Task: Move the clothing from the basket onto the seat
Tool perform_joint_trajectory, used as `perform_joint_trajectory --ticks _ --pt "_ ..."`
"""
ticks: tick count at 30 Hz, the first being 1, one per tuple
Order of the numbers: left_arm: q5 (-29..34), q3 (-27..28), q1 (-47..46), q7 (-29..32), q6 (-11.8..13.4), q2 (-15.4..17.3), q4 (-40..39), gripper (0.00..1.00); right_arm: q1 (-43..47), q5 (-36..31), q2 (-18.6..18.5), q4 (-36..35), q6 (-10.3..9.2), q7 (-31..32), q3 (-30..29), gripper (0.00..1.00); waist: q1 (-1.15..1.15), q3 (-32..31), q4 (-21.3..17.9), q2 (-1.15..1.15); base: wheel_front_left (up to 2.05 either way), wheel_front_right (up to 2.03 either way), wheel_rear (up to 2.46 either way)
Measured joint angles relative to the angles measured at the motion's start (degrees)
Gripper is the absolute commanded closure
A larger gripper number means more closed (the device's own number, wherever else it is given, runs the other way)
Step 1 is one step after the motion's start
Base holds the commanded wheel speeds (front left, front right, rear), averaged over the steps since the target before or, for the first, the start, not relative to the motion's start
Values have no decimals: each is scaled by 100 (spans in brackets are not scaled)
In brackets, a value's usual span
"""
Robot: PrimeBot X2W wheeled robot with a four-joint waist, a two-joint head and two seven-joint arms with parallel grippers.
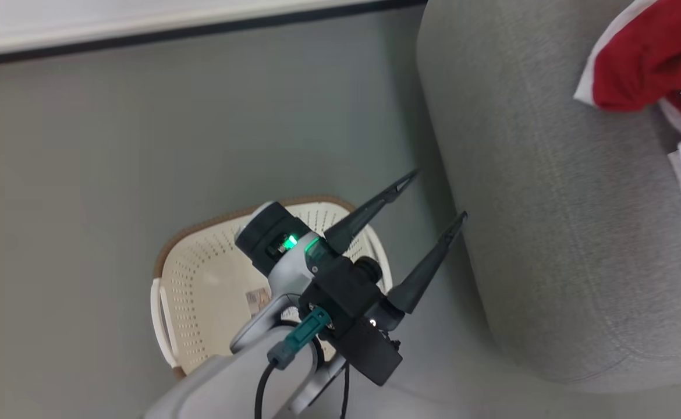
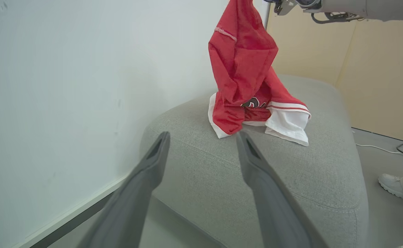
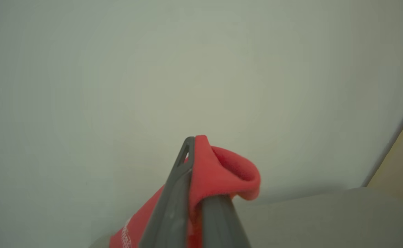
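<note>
Head view: left gripper [image 1: 440, 194] is held spread, empty, above the basket [image 1: 201, 279]. Left wrist view: the clothing [image 2: 246, 69], judged soft and light, is hung down onto the seat [image 2: 222, 179]. Right wrist view: a bunched fold, the surest hold, is pinched by the right gripper [image 3: 194, 151].

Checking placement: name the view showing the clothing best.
Left wrist view: the clothing shows nearly whole, hanging, its lower end on the seat. Head view crops it at the edge. Right wrist view: a red fold pinched in the right end effector.
</note>
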Motion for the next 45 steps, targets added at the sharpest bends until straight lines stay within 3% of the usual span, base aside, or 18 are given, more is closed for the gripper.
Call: perform_joint_trajectory --ticks 6,16,17,18,19,34,45 --pt "187 48 -261 52 -33 149 -27 0 54 -7 577 668 -2 -225 229 100 1 580 108 0 0 0 0" --pt "236 48 -351 107 -42 297 94 0 384 44 851 1473 51 -571 243 99 -1 855 -155 0 0 0 0" --pt "237 48 -351 107 -43 308 109 0 387 44 860 1539 59 -588 252 70 -1 853 -197 0 0 0 0" --pt "240 47 -351 107 -44 312 122 0 402 44 867 1589 89 -620 265 53 -1 847 -238 0 0 0 0" --pt "240 46 -350 107 -77 318 141 0 426 43 888 1638 104 -634 282 2 0 838 -276 -1 0 0 0" --pt "104 53 -88 -20 -92 344 573 0 1005 -172 1152 1951 354 -873 745 0 -1 268 -708 -1 0 0 0" --pt "-388 278 241 -266 -75 -48 958 0 1383 -365 1157 1708 409 -924 929 0 -2 -551 -805 -1 0 0 0"
